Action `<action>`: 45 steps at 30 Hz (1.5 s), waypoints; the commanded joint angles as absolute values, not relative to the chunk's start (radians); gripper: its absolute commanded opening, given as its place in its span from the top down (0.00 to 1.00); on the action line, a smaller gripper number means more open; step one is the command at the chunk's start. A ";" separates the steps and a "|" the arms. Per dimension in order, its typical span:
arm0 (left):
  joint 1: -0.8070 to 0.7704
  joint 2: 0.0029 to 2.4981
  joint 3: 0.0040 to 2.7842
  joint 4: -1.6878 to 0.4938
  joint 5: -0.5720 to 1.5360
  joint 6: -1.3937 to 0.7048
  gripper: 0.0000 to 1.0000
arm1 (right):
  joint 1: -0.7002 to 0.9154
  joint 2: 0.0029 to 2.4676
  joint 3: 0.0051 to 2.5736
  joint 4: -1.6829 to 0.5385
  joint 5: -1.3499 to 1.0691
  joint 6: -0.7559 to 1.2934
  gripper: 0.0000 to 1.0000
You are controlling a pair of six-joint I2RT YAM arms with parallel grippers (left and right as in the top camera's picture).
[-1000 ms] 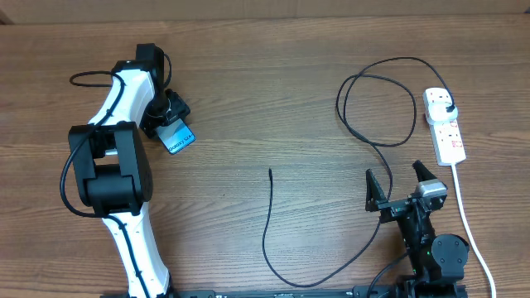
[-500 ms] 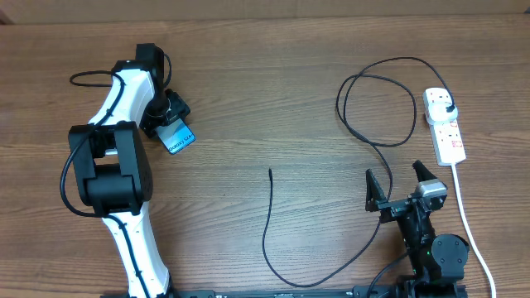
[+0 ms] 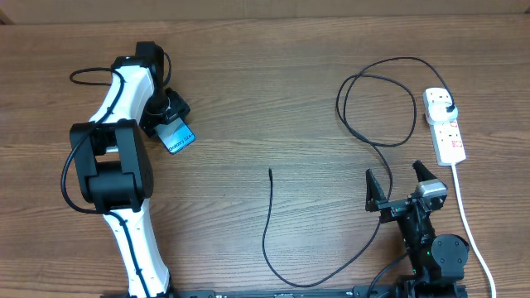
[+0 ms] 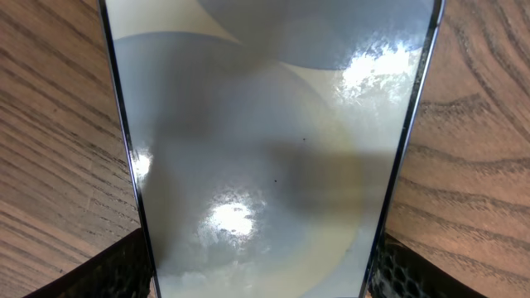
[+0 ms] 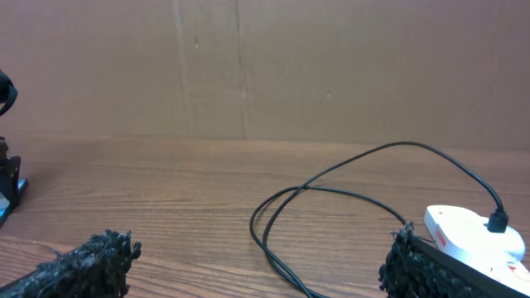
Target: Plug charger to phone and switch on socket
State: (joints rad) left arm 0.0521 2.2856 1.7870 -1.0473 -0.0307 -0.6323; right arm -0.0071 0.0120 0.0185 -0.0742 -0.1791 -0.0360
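Note:
The phone (image 3: 179,138) lies slanted at the left of the table, its pale screen (image 4: 265,149) filling the left wrist view. My left gripper (image 3: 172,125) is shut on the phone, a dark finger (image 4: 124,266) against each long edge. I cannot tell if the phone is off the wood. The charger is a thin black cable with its free tip (image 3: 270,172) at mid-table. It curves toward the near edge, loops (image 5: 331,195) at the right, and ends in a plug head (image 3: 448,108) seated in the white socket (image 3: 445,128). My right gripper (image 3: 398,184) stands open just left of the socket (image 5: 476,233), holding nothing.
The socket's white cord (image 3: 469,223) runs down the right side toward the near edge, beside my right arm. A thin black wire (image 3: 83,77) loops off the left arm at the far left. A brown cardboard wall (image 5: 265,66) closes the far side.

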 commanded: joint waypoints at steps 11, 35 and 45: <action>0.045 2.240 1.810 -1.070 -0.056 -0.628 0.96 | -0.012 0.003 0.008 -0.070 -0.174 -0.031 0.00; 0.045 2.155 1.811 -1.074 -0.059 -0.628 0.96 | -0.012 0.003 0.008 -0.069 -0.174 -0.031 0.00; 0.045 2.015 1.811 -1.078 -0.007 -0.628 0.96 | -0.012 0.003 0.008 -0.070 -0.174 -0.031 0.00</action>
